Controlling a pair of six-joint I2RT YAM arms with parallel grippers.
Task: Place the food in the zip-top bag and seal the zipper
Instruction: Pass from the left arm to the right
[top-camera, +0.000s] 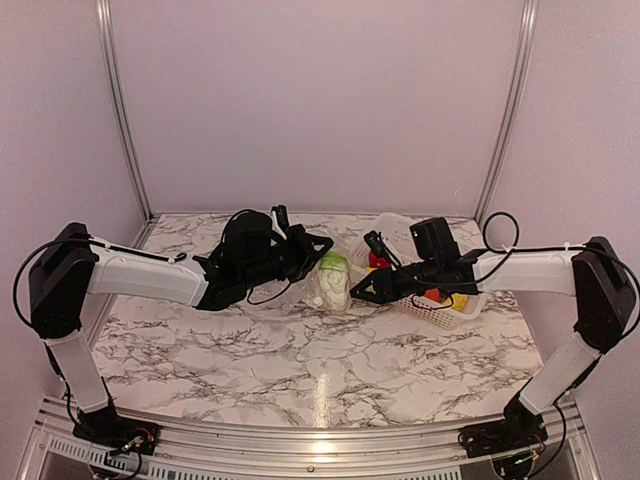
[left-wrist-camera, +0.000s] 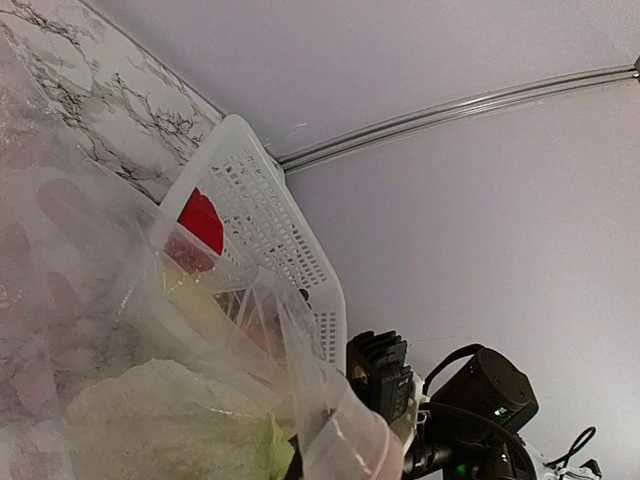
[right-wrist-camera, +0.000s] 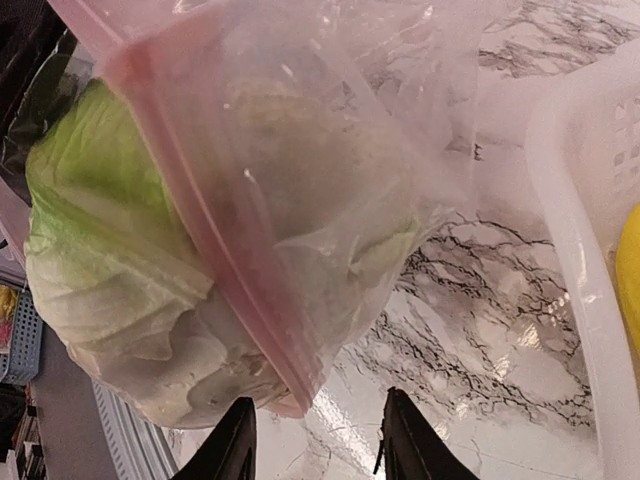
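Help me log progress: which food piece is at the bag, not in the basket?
The Chinese cabbage, white with green leaves, partly inside the bag; the red piece and yellow piece lie in the basket.

Bright, even light, glare on the glossy table (top-camera: 250, 370), and the zip-top bag (left-wrist-camera: 70, 260) blurs close up.

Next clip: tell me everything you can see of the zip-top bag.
The bag is clear, crinkly soft plastic with a pinkish strip along its mouth edge. It sits over the marble table, beside the white basket. Its mouth is open, not sealed. A Chinese cabbage is partly inside, with its green leaves outside the strip.
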